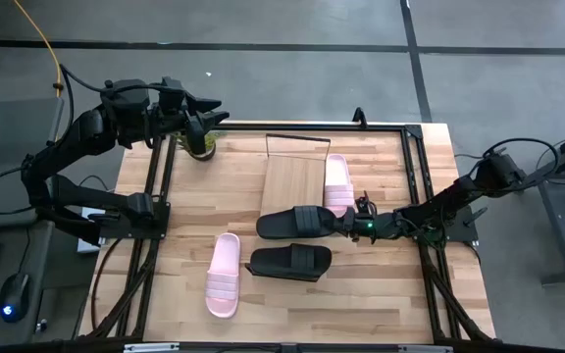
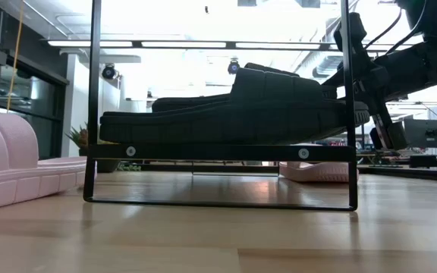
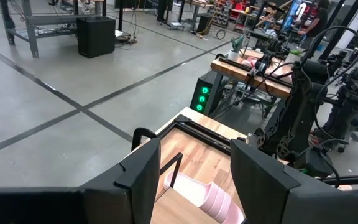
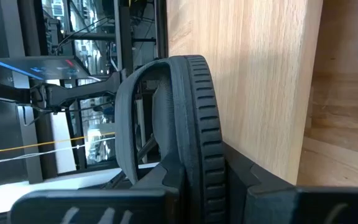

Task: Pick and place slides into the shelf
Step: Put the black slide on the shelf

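The right claw (image 1: 349,225) is closed on one end of a black slide (image 1: 297,223), whose long axis runs 3 to 9 o'clock across the shelf's (image 1: 290,181) near edge. The left claw (image 1: 214,113) waits open at the worktop's far corner.

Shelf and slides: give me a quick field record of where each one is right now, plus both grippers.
shelf: one pink slide lying on its right side
held black slide: gripped by right gripper, at the shelf's near edge
second black slide: on the shelf, at its near end
second pink slide: on table, left of the black one
left gripper: open, parked at the table's far left corner, near a small plant
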Action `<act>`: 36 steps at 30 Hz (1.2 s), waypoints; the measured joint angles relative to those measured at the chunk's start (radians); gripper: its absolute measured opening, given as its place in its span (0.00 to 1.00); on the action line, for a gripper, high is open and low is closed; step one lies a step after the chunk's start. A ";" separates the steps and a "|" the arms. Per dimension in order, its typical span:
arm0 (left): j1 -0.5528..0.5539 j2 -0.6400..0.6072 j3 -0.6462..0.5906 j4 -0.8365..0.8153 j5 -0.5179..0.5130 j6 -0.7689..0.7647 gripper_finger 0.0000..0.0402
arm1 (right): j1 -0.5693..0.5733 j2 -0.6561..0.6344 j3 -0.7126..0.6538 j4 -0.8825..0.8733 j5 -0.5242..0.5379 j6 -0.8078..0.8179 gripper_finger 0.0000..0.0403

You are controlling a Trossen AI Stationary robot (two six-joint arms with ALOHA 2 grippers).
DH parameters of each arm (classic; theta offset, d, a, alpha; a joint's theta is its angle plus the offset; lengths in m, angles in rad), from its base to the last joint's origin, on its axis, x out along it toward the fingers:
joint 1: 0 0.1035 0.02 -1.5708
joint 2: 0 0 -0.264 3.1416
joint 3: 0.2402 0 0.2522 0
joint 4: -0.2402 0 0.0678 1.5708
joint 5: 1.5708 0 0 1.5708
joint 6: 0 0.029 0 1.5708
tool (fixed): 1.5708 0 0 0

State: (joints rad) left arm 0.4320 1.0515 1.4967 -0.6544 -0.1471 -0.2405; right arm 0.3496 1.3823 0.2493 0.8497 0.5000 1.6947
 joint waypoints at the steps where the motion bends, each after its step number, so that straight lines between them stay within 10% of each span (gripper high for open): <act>1: 0.000 0.000 0.000 0.000 0.000 0.000 0.45 | 0.000 0.000 0.000 0.000 -0.001 0.000 0.11; 36: 0.000 0.000 0.000 0.001 0.000 -0.018 0.45 | 0.000 0.000 0.074 -0.180 -0.043 0.002 0.17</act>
State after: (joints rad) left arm 0.4320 1.0515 1.4967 -0.6537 -0.1467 -0.2588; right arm 0.3500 1.3823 0.3229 0.6693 0.4566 1.6971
